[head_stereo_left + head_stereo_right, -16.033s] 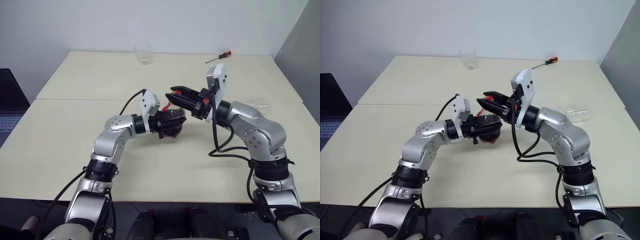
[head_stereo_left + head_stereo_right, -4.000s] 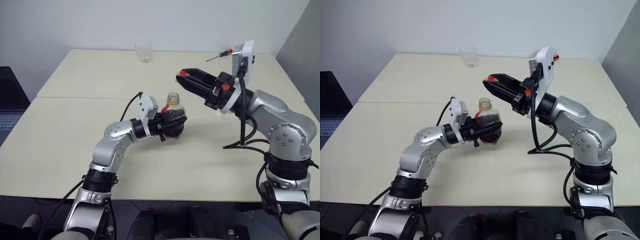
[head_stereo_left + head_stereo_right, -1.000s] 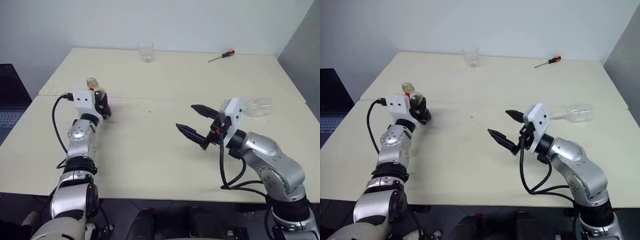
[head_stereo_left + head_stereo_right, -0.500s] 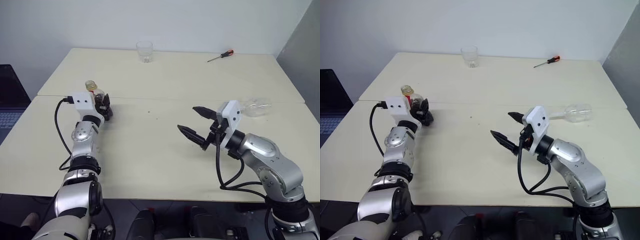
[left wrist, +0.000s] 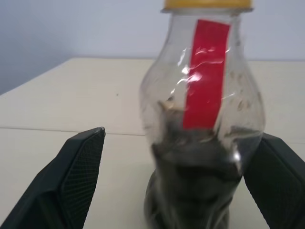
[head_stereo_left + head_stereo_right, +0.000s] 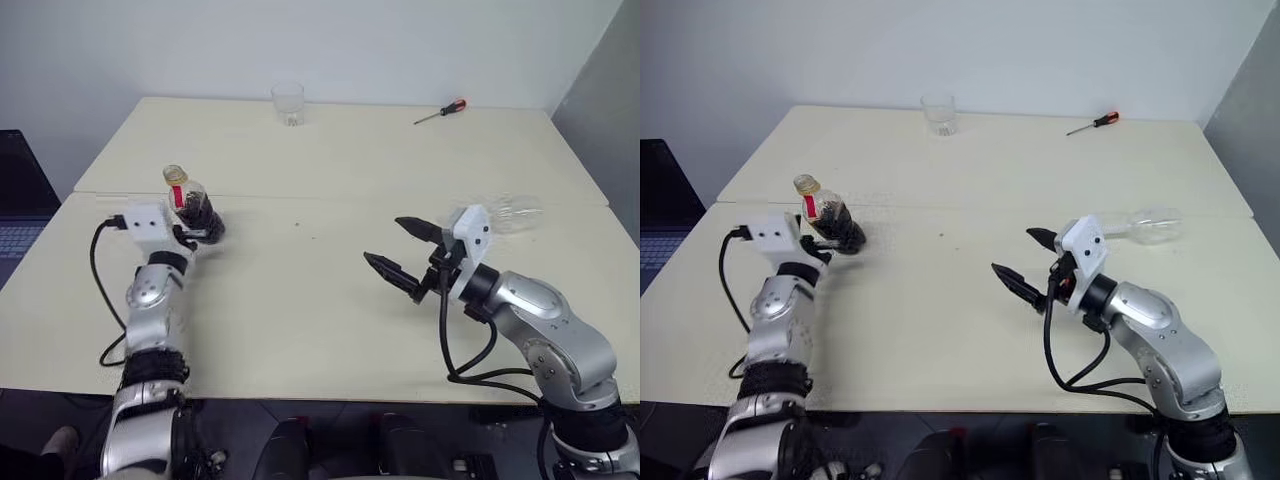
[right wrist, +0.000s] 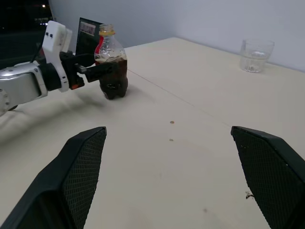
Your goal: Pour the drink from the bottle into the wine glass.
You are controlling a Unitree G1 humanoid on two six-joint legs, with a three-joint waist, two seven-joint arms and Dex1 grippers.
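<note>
Bottle (image 6: 190, 205): upright on the left side of the cream table (image 6: 300, 300), cap off, dark drink (image 5: 193, 167) filling its lower part; the left gripper (image 5: 190, 191) has both fingers spread wide on either side of the body, apparently clear of it and holding nothing. Wine glass (image 6: 1150, 226): clear, seemingly lying on its side on the right of the table, beyond the right gripper (image 6: 400, 252), which hangs above the tabletop fully spread and empty. Tumbler (image 6: 287, 104) and red-handled screwdriver (image 6: 440, 111): at the far edge, well apart.
</note>
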